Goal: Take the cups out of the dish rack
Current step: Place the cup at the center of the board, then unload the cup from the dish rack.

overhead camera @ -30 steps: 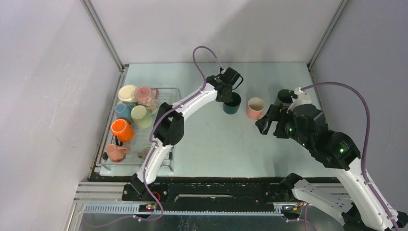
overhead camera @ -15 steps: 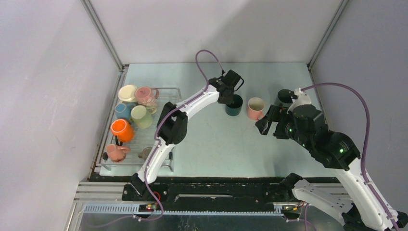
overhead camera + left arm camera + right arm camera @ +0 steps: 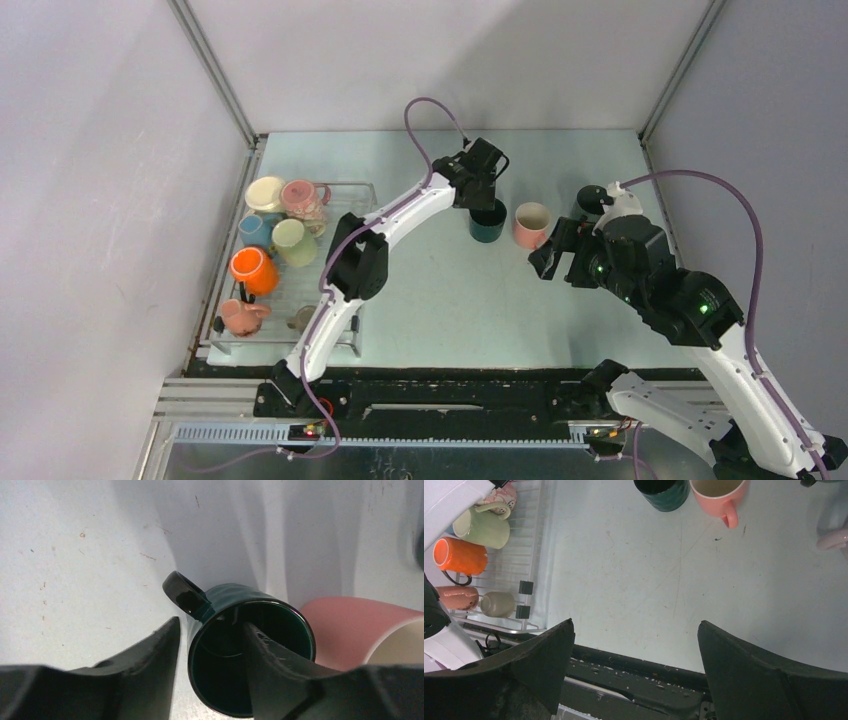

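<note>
Top view: the teal mug (image 3: 488, 226) stands upright on the table (image 3: 440, 300), in the middle of its far half, just beside the pink mug (image 3: 531, 226) on its right. The left gripper (image 3: 483, 198) is directly above the teal mug, pointing down. The rack (image 3: 345, 184) sits along the left edge with 7 mugs (image 3: 252, 268) in it, well apart from both grippers; the left arm is the nearer one. The right gripper (image 3: 556, 262) hangs near the pink mug, on its near right side, touching nothing. Left wrist view: the jaws are parted and straddle the teal mug's wall, with 1 finger (image 3: 270, 660) inside the mouth and the other (image 3: 155, 650) outside, just beside the handle (image 3: 182, 592). A gap shows on each side of the wall, so nothing is pinched. The mug's long axis is vertical, mouth up, and the handle points away from the pink mug. Judgement: withdrawal should run straight up along that axis, because a sideways pull could tip the mug or push it into the pink mug. Right wrist view: the right jaws are spread wide and empty. The rack lies at the far left, and the mugs seen in it stand upside down.
</note>
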Controlling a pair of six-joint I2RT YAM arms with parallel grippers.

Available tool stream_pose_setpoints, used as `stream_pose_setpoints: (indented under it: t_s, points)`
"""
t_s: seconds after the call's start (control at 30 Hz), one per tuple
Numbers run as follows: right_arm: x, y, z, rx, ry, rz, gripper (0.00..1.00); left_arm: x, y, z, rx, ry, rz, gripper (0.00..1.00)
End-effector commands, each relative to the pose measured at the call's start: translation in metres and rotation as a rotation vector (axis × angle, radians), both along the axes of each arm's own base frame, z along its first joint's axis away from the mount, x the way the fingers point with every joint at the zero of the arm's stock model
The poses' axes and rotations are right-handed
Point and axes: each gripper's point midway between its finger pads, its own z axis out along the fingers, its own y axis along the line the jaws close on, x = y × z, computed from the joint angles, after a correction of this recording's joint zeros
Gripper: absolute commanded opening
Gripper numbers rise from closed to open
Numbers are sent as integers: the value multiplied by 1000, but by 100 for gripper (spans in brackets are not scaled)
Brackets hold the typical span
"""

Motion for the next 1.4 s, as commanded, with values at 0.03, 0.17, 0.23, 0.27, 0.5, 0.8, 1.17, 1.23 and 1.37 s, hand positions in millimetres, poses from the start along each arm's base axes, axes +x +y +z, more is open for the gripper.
stream_pose_setpoints:
  t_s: [0.03, 0.17, 0.23, 0.27, 0.5, 0.8, 1.17, 1.23, 1.37]
  points:
    - [3, 0, 3, 7, -14, -12, 100, 8, -3, 105, -104, -178, -11, 65]
    - [6, 1, 2, 1, -15, -8, 100, 0, 16, 145, -100, -235, 3, 79]
    - [7, 3, 3, 0, -19, -1, 100, -7, 30, 168, -108, -266, 17, 85]
    - [8, 4, 3, -1, -22, 1, 100, -12, 37, 174, -105, -271, 24, 87]
    - [16, 19, -8, -2, -8, 54, 100, -56, 111, 193, -76, -271, 137, 97]
    - [21, 40, -37, 9, 40, 120, 100, -143, 239, 143, -29, -190, 403, 98]
    - [27, 65, -58, 8, 80, 193, 100, -229, 348, 92, -15, -126, 760, 100]
    - [29, 67, -59, 5, 82, 194, 100, -241, 359, 84, -4, -111, 830, 100]
    - [28, 68, -63, 8, 90, 193, 100, -261, 374, 69, 32, -48, 924, 100]
